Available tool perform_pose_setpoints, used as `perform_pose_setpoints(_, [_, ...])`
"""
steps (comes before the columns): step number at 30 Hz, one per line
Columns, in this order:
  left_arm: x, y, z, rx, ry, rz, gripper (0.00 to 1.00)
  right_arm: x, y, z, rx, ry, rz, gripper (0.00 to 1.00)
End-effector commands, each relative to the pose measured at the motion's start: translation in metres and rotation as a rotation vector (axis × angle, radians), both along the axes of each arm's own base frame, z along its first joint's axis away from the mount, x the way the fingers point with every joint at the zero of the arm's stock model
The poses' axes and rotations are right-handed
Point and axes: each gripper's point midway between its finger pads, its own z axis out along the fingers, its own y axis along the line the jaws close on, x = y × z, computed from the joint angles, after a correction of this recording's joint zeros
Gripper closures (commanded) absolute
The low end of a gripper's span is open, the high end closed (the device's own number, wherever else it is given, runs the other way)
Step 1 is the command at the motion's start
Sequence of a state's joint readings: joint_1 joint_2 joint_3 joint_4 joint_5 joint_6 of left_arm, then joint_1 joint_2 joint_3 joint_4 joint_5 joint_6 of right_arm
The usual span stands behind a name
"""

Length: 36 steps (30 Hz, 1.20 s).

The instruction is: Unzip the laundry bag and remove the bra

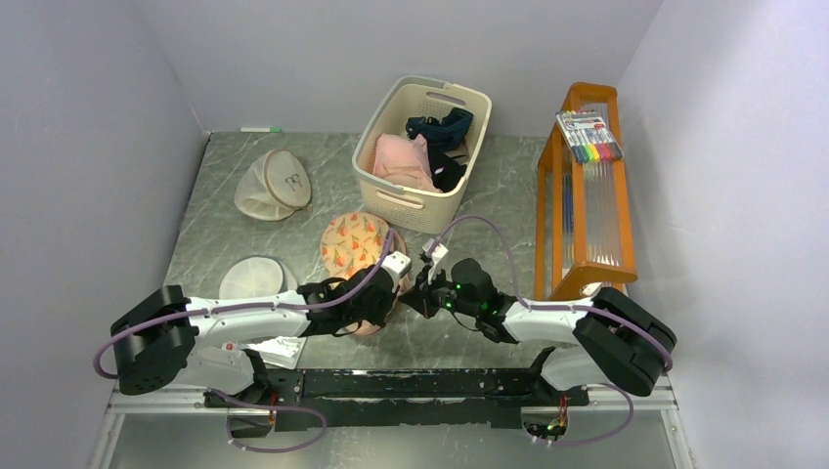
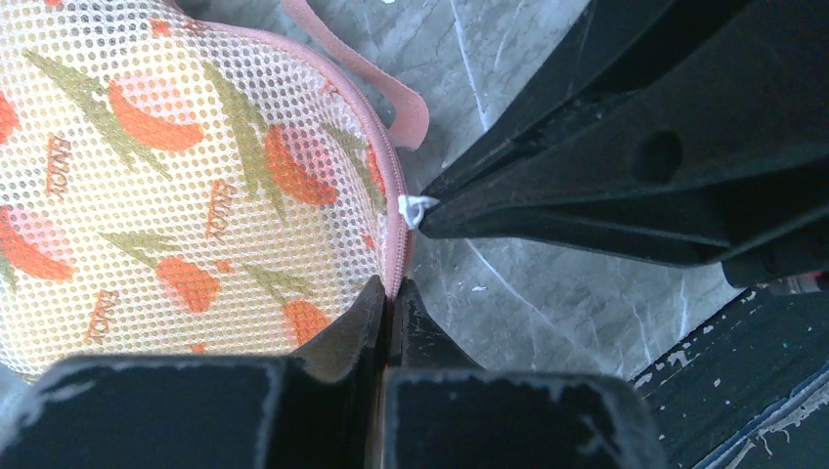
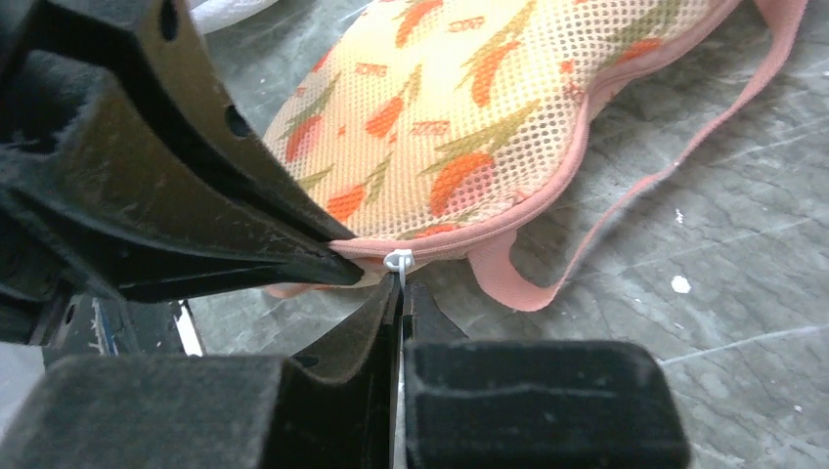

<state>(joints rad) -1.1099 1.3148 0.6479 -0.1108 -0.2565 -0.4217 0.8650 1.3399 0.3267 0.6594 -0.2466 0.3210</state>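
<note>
The bag (image 1: 350,242) lies zipped in the middle of the table (image 1: 508,195). The left hand (image 2: 391,293) pinches its near rim to steady it. The right hand (image 3: 399,291) grips the zip pull (image 3: 398,260), ready to tug. The bra is not in sight and is likely inside.

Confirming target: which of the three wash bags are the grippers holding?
The peach carrot-print laundry bag: left gripper pinches its rim, right gripper its zip pull. White mesh bag, brown-rimmed bag: untouched.

Overhead view looks down from behind; both close wrist views share the laundry bag (image 2: 196,176).
</note>
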Motion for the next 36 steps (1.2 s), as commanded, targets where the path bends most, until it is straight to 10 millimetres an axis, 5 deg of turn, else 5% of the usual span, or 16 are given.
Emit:
perform_pose_setpoints(1, [-0.005, -0.002, 0.007, -0.016, -0.013, -0.037, 0.93, 0.029, -0.012, -0.002, -0.050, -0.004, -0.129, 1.00])
perform_pose_setpoints(9, [-0.034, -0.004, -0.007, -0.030, 0.061, -0.119, 0.93, 0.057, -0.037, -0.016, -0.052, 0.080, -0.194, 1.00])
perform_pose_setpoints(12, [-0.047, -0.007, -0.013, -0.047, 0.087, -0.159, 0.93, 0.053, -0.037, -0.021, -0.069, 0.098, -0.184, 1.00])
perform_pose_setpoints(16, [-0.034, 0.015, -0.027, 0.029, 0.071, -0.009, 0.93, 0.036, -0.035, -0.017, -0.035, 0.111, -0.124, 1.00])
perform_pose_setpoints(20, [-0.012, 0.033, -0.026, 0.100, 0.043, 0.166, 0.74, 0.011, -0.025, -0.010, -0.004, 0.084, -0.047, 1.00])
perform_pose_setpoints(24, [-0.013, 0.015, -0.008, 0.016, 0.023, 0.087, 0.50, -0.002, -0.012, -0.008, 0.021, 0.084, -0.008, 1.00])
perform_pose_setpoints(29, [-0.026, -0.004, 0.027, -0.140, -0.012, -0.046, 0.35, -0.003, -0.004, -0.007, 0.056, 0.096, 0.002, 1.00])
perform_pose_setpoints(36, [-0.019, -0.010, 0.029, -0.112, -0.028, -0.030, 0.31, -0.003, -0.001, 0.000, 0.072, 0.079, 0.012, 1.00])
